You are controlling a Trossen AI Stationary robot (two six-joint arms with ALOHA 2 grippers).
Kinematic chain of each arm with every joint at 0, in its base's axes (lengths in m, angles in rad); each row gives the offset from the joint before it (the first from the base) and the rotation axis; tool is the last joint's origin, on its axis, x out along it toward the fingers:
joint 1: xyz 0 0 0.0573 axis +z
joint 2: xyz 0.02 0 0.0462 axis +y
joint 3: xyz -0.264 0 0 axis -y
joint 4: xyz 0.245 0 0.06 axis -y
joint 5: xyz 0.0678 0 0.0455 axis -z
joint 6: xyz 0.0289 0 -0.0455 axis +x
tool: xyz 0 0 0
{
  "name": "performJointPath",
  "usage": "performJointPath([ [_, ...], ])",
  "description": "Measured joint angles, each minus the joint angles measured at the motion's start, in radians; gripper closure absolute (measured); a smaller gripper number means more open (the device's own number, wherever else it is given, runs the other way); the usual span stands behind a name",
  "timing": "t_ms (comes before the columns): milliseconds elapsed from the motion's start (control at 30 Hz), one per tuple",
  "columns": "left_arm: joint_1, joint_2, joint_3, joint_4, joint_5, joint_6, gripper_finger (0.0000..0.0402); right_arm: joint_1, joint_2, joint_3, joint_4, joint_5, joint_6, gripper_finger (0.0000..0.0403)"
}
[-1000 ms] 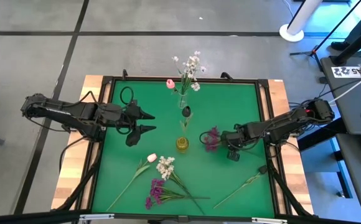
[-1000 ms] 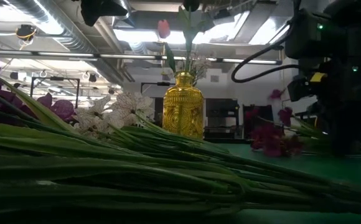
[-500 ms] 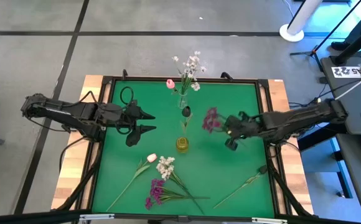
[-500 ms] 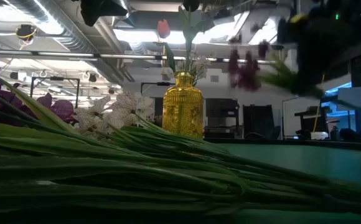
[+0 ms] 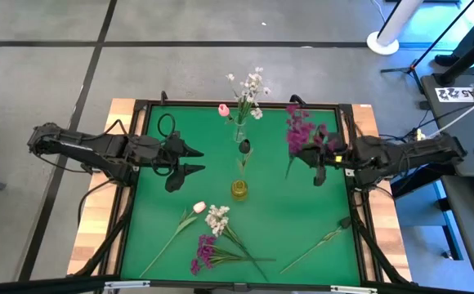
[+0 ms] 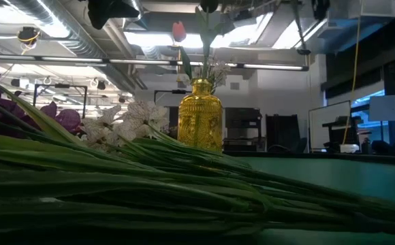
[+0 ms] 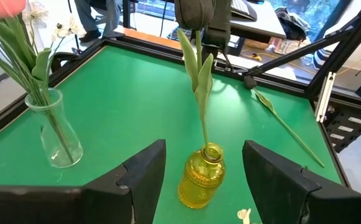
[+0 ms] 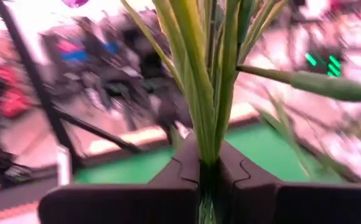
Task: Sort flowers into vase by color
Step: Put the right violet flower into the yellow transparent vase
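My right gripper (image 5: 312,157) is shut on a purple-magenta flower sprig (image 5: 300,127), high above the table's right half. Its green stems (image 8: 200,81) fill the right wrist view. My left gripper (image 5: 194,160) is open and empty, left of the yellow vase (image 5: 239,189). One green leafy stem (image 7: 200,81) stands in the yellow vase (image 7: 202,177). A clear vase (image 5: 239,135) holds white sprigs and a pink tulip. A pale tulip (image 5: 198,207), a white cluster (image 5: 216,218) and a purple cluster (image 5: 204,249) lie on the mat near the front edge. My right gripper pinches the sprig's bundle of green stems (image 8: 206,149) between its two fingers (image 8: 179,168). The fingers come about level from the table's right and lie across the stems. The sprig is lifted clear, its blossoms toward the far edge and its stem end (image 5: 288,171) toward the front edge.
A dark-budded green stem (image 5: 323,241) lies at the front right of the mat. The green mat (image 5: 172,122) has a raised black frame (image 5: 347,131). In the low view the lying stems (image 6: 150,190) fill the foreground in front of the yellow vase (image 6: 199,122).
My right gripper has lifted the purple sprig clear of the mat, rising out of the low view. It has moved toward the far edge. The sprig has turned, so its blossoms now point toward the far edge.
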Motion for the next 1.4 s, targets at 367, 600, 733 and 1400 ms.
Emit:
performJointPath([
  [367, 0.0, 0.0, 0.0, 0.0, 0.0, 0.0, 0.0193, 0.0, 0.241, -0.04, 0.48, -0.254, -0.152, 0.0396],
  [600, 0.0, 0.0, 0.0, -0.002, 0.0, -0.025, 0.0193, 0.0, 0.391, -0.04, 0.665, -0.334, -0.223, 0.0396],
  [733, 0.0, 0.002, 0.0, -0.019, 0.0, -0.025, 0.0193, 0.0, 0.446, -0.04, 0.742, -0.334, -0.259, 0.0396],
  [1400, 0.001, 0.109, 0.0, -0.017, -0.06, -0.017, 0.0193, -0.023, 0.65, -0.037, 0.93, -0.306, -0.343, 0.0396],
])
